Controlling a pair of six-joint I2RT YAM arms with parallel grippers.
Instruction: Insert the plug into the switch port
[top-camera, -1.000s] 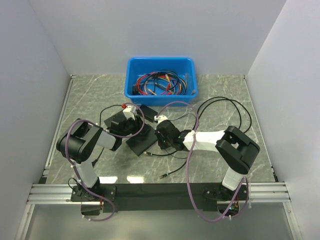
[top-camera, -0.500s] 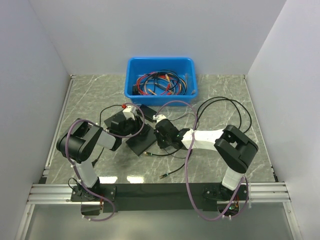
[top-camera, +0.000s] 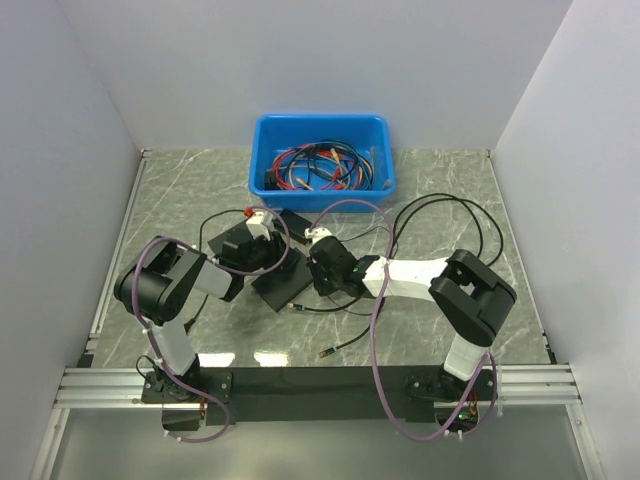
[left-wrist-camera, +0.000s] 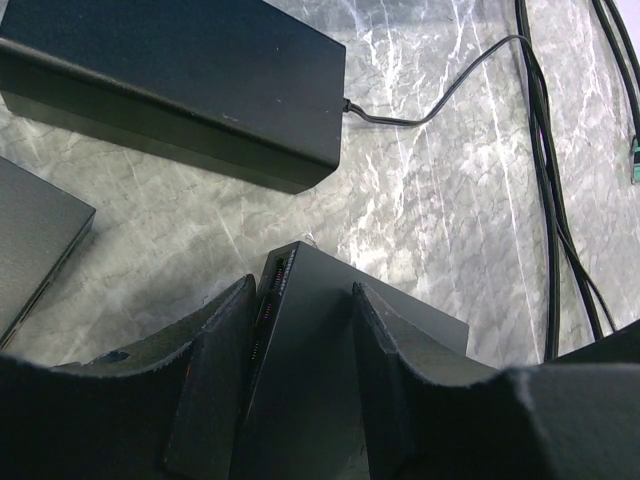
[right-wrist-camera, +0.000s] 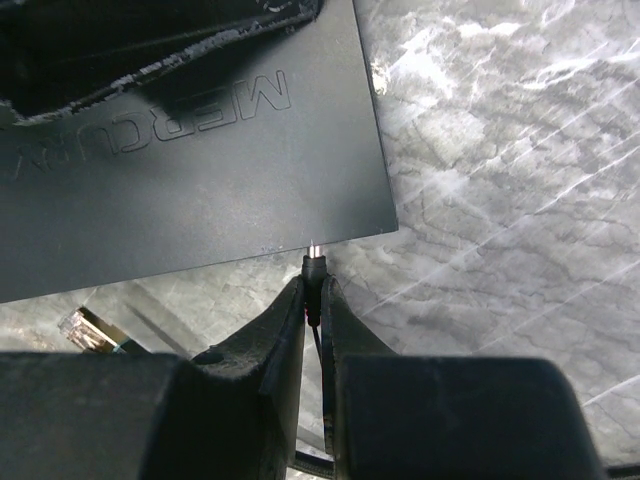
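Cables (top-camera: 318, 165), red and black, lie in a heap in the blue bin (top-camera: 258, 150) at the far side of the table (top-camera: 180, 190). In front of the bin, your two arms meet near the middle of the table.

Your right gripper (right-wrist-camera: 312, 292) is squeezed together on the plug (right-wrist-camera: 313, 270). The plug is small and black, and it sticks out from between the two fingers. Its little shiny tip points at the switch (right-wrist-camera: 200, 170), a flat black box with raised letters on top. The tip is right at the edge of the switch. You cannot tell from here if it touches the box or has gone into a hole.

Your left gripper (left-wrist-camera: 302, 292) is partly open around a corner of the switch, with one finger on each side of it. A row of small holes runs down the side of the box next to one finger.

A black brick (left-wrist-camera: 180, 80) lies on the table just past the left gripper, with a thin wire (left-wrist-camera: 440, 95) coming out of its end. Another flat black box (left-wrist-camera: 35, 240) lies off to one side, apart from the switch. A small clear connector (right-wrist-camera: 85, 327) lies on the table close to the right gripper. A loose black lead (top-camera: 345, 344) with a gold tip lies near the front of the table.
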